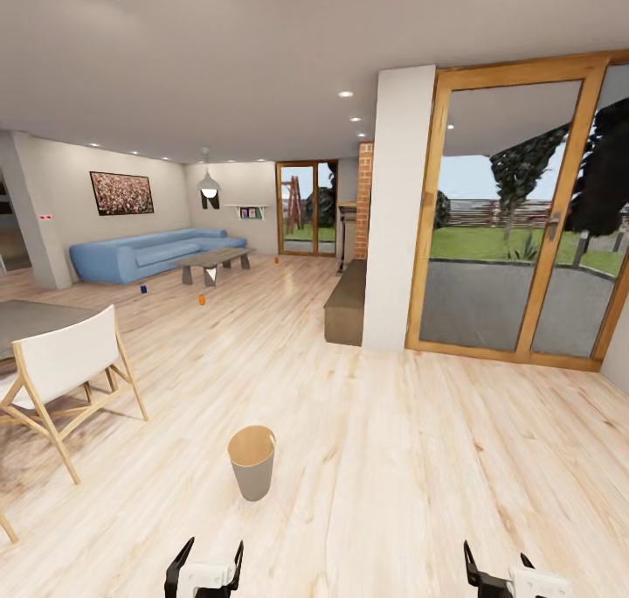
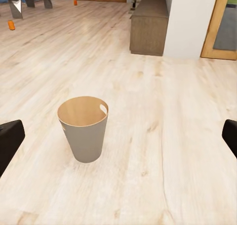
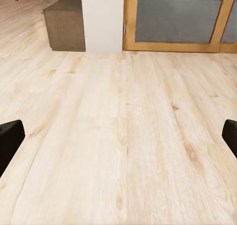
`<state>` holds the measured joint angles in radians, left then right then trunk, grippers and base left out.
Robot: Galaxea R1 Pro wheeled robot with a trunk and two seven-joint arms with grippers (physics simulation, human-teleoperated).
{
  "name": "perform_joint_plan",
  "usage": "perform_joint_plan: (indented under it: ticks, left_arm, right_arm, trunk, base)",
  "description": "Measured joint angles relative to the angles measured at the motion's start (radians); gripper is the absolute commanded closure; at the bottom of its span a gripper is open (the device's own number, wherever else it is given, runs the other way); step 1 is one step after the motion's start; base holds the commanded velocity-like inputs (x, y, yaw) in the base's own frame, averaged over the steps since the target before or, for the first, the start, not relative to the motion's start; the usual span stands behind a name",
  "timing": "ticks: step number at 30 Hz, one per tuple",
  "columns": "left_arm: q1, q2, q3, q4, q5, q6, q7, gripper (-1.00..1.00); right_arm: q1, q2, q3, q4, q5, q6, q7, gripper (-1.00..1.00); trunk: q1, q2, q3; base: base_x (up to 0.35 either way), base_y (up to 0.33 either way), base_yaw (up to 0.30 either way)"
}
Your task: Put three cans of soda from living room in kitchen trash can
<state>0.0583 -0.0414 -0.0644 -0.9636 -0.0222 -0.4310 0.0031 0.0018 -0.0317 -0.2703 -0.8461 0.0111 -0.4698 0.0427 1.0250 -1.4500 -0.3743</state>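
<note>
So the left gripper (image 1: 206,559) is seen at the bottom of the head view with its two dark fingers (image 2: 9,141) spread wide apart, nothing held between them, and in the left wrist view the fingertips sit at opposite edges with the tash can and floor between. Same deal for the right gripper (image 1: 498,563): fingers (image 3: 10,138) parted wide, nothing gripped, just light wood planks (image 3: 123,136) underneath. Right ahead of the left gripper, the tash can (image 1: 252,462) is found standing upright on the floor, tan inside, greyish-brown outside, with a small cutout handle near the rim (image 2: 103,108) visible in the left wrist view; no cans can be made out inside it. Off to the left, a white folding chair (image 1: 65,371) with a pale wood frame is parked at the edge of a grey table (image 1: 26,318). Way further back, the blue sofa (image 1: 144,253) is set along the far wall with the low table (image 1: 212,261) in front of it. Two cans are spotted on the floor near that table: a dark blue can (image 1: 143,289) and an orange can (image 1: 202,299), well apart from the bin. Another tiny orange thing (image 1: 277,260) is sitting near the far glass doors, too small to be sure about. On the right, a white column (image 1: 397,213), a low brown bench (image 1: 348,305) and big wood-framed glass doors (image 1: 524,213) are seen.
</note>
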Motion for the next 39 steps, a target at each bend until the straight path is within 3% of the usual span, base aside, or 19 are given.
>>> perform_joint_plan:
  ticks: [39]
  left_arm:
    - [0.0, 0.0, 0.0, 0.0, -0.001, 0.0, 0.0, -1.0]
  right_arm:
    - [0.0, 0.001, 0.005, 0.008, 0.0, -0.001, -0.041, -1.0]
  trunk:
    - [0.0, 0.0, -0.034]
  base:
    - [0.008, 0.0, 0.108]
